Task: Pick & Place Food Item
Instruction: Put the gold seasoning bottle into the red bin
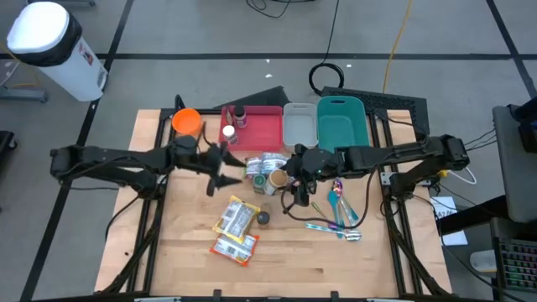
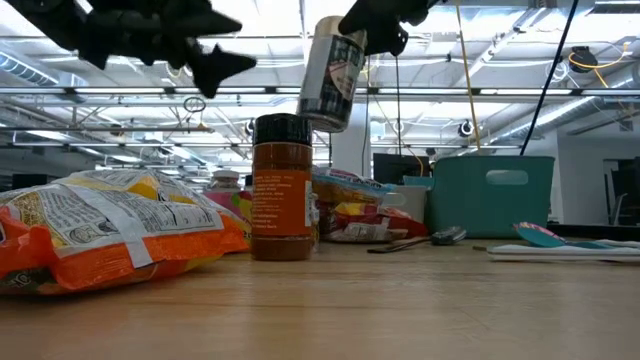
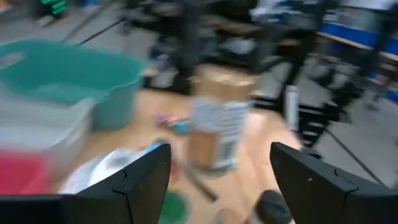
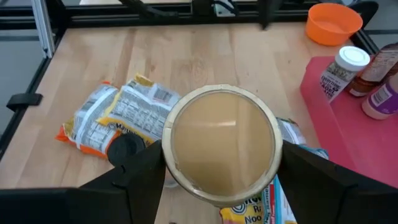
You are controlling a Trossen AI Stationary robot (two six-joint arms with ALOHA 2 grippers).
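My right gripper (image 1: pixel 295 172) is shut on a can (image 2: pixel 333 72) with a pale printed label, held well above the table. In the right wrist view the can's round tan end (image 4: pixel 221 143) faces the camera between the fingers. My left gripper (image 1: pixel 220 168) is open and empty, in the air left of the can; it shows at the top left of the low view (image 2: pixel 215 60). An orange spice jar with a black lid (image 2: pixel 282 185) stands upright on the table below the can. Two snack bags (image 1: pixel 235 220) lie flat near the table's middle. My right gripper pinches the can between its two fingers, one on each side of the can's wall (image 4: pixel 171 146). The fingers come from above and hold it near its upper end (image 2: pixel 340 35). The can hangs below them, slightly tilted, clear of the table.
A red tray (image 1: pixel 260 134) with bottles, a grey bin (image 1: pixel 299 126) and a teal bin (image 1: pixel 341 122) stand along the far edge, with an orange bowl (image 1: pixel 186 122) to their left. Food packets (image 1: pixel 264 165) lie beside the grippers. Utensils (image 1: pixel 336 210) lie right of centre.
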